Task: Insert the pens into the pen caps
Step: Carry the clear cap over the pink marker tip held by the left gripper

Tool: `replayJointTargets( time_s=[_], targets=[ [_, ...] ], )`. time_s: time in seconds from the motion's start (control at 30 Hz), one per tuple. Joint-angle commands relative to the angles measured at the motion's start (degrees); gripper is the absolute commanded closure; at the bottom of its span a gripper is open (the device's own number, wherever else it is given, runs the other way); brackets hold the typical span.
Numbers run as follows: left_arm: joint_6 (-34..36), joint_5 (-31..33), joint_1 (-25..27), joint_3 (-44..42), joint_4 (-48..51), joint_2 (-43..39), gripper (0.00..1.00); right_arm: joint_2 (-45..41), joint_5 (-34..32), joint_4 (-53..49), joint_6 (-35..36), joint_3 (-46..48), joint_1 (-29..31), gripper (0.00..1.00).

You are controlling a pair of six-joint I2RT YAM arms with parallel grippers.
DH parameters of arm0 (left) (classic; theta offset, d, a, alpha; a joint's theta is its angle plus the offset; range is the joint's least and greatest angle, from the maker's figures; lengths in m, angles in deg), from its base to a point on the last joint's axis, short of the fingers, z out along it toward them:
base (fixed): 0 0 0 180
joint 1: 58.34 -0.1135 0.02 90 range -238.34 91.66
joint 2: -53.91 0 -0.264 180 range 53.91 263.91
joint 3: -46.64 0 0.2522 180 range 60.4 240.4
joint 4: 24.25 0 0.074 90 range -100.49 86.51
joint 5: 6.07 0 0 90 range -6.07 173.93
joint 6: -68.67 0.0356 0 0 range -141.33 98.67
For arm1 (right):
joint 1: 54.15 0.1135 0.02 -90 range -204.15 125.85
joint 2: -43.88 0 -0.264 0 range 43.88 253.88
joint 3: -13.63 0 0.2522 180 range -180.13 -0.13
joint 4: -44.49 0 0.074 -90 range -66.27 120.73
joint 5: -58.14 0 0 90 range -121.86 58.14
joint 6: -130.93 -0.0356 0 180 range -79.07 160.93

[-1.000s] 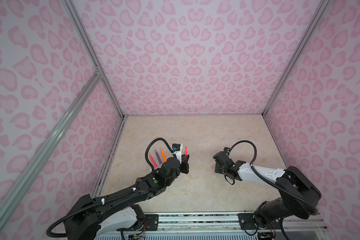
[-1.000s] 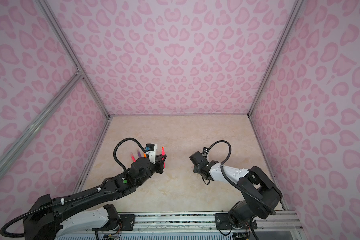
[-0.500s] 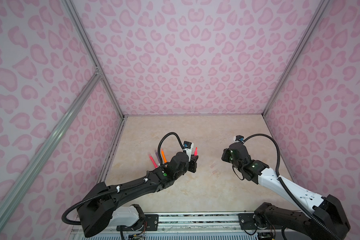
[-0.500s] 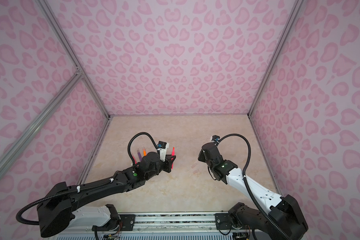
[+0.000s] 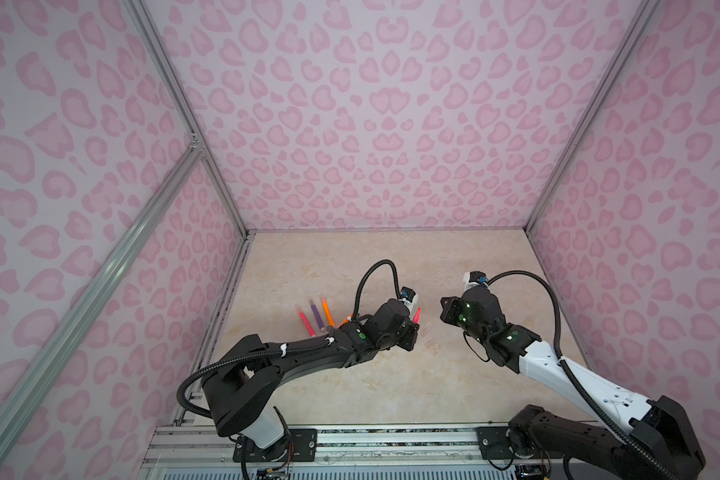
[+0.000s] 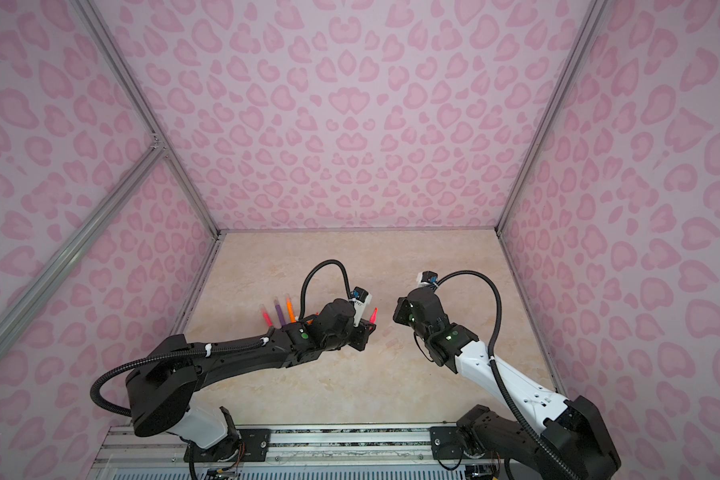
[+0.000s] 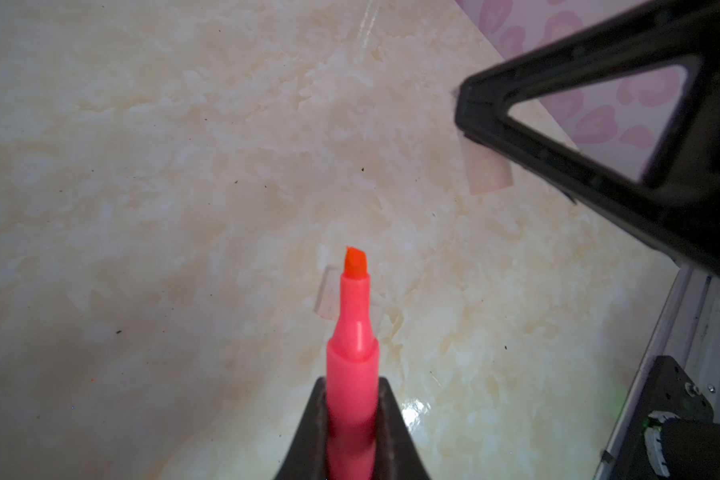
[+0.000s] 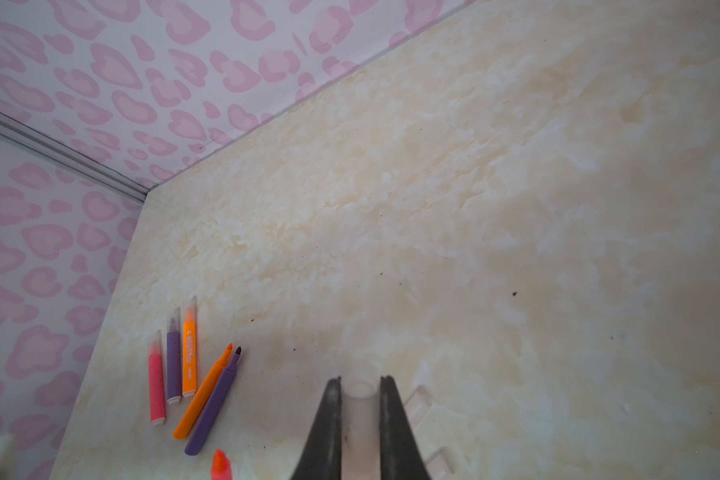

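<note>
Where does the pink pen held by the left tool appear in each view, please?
In a top view: pink pen just below centre.
In a top view: likewise just below centre.
Left wrist: bottom centre, tip up.
Right wrist: tip only, bottom edge.
Landmark: three-pen row; absent from left wrist.

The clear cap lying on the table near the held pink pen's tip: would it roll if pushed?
The clear cap looks like a short round tube on its side, so it probably rolls easily. It seems thin-walled, likely very light. The glossy tabletop may let it skid.
</note>
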State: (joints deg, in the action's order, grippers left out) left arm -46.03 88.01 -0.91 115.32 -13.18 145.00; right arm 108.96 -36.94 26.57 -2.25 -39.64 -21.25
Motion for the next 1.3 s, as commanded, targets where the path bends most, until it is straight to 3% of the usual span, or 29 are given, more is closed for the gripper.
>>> replayJointTargets(
  time_s=[0.0,0.17,0.9,1.27],
  targets=[
    [2.4,6.4,2.1,2.8,4.5,1.4,0.97,2.2,2.8,1.8,-1.2,-1.2,0.6,1.0],
    [3.2,9.0,3.6,4.9,6.6,3.2,0.97,3.1,2.4,3.4,-2.1,-1.2,2.2,1.0],
    [2.9,6.9,3.7,4.4,5.4,2.8,0.97,-2.5,-4.6,13.0,-9.1,7.3,4.9,1.0],
    [3.2,6.4,3.8,4.2,5.1,2.7,0.97,1.7,-0.1,17.7,-8.7,6.3,4.9,1.0]
  ],
)
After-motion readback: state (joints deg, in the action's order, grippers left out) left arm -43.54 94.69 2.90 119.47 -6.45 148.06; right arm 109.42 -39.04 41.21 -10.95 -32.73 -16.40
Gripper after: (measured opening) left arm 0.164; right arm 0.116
